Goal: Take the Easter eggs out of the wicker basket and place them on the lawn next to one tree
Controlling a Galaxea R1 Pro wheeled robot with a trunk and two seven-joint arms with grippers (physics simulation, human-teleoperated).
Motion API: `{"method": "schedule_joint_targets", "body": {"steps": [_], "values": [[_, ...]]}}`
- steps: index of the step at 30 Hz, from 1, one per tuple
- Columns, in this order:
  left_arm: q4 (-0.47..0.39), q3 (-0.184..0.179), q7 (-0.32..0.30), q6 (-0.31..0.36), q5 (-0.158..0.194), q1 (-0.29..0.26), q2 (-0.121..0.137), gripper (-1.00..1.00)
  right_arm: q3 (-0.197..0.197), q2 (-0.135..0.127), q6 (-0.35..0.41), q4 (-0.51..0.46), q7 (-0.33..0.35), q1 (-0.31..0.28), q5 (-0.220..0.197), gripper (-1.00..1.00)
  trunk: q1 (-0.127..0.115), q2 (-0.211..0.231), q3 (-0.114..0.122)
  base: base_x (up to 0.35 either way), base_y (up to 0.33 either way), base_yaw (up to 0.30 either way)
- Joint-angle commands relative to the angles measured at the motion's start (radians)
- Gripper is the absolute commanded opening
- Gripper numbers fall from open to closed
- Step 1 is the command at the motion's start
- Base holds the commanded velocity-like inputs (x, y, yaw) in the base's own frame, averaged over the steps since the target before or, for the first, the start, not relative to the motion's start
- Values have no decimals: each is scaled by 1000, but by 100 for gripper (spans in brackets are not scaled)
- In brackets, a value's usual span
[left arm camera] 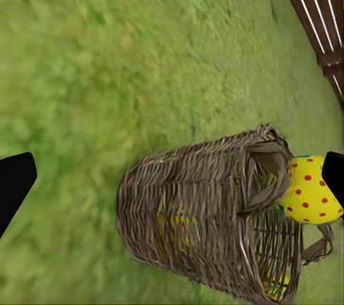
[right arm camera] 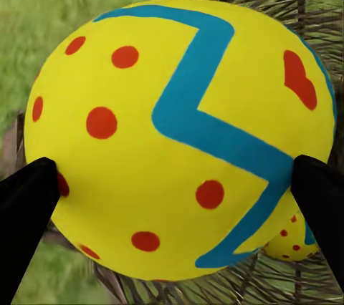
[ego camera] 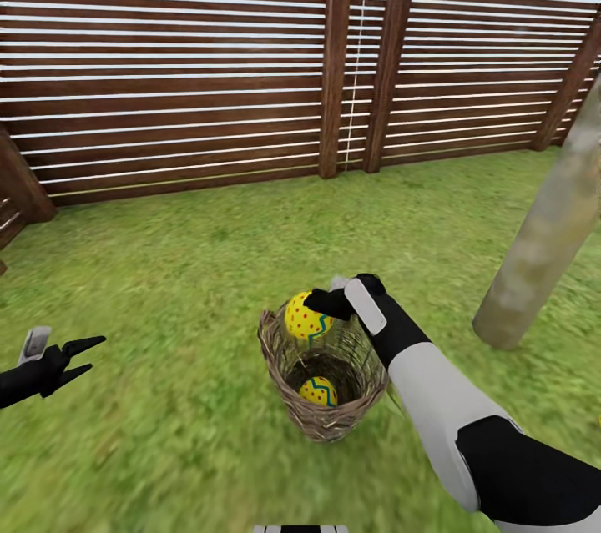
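A brown wicker basket (ego camera: 280, 358) stands on the green lawn (ego camera: 167, 266), also seen side-on as the wicker basket (left arm camera: 193, 212). My right gripper (ego camera: 321, 304) is shut on a yellow Easter egg (ego camera: 305, 319) with red dots and a blue zigzag, held at the basket's rim. That egg (right arm camera: 179, 133) sits between the black fingers (right arm camera: 29, 205), and shows as the egg (left arm camera: 309, 190) at the basket's mouth. A second egg (ego camera: 319, 391) lies at the bottom of the basket. My left gripper (ego camera: 83, 356) hangs open over grass to the basket's left. A pale tree (ego camera: 547, 233) trunk rises at the right.
A dark brown slatted fence (ego camera: 250, 82) closes off the far side of the lawn, with thick posts (ego camera: 334, 74) in the middle. Open grass lies between basket and fence and between basket and tree trunk.
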Motion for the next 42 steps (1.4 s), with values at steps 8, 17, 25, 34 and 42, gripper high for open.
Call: {"method": "schedule_joint_targets", "body": {"steps": [8, 17, 25, 34, 42], "values": [[0, 1, 0, 8, 4, -1, 0, 100, 0, -4, 1, -5, -9, 1, -10, -100, -4, 2, 30, 0, 0, 0], [0, 1, 0, 8, 4, -1, 0, 100, 2, -4, 0, -4, -9, 1, -10, -100, -18, 24, 63, -28, 0, 0], [0, 1, 0, 8, 5, -1, 0, 100, 2, -4, -4, -4, -8, 7, -10, -100, -49, 80, 88, -70, 0, 0], [0, 1, -1, 8, 5, -1, 0, 100, 3, -4, -7, -3, -6, 8, -10, -100, -83, 143, 117, -15, 0, -46], [0, 7, -2, 8, 7, -1, 2, 100, 5, -4, -9, -1, -6, 9, -6, -100, -83, 143, 124, 13, 0, -244]]}}
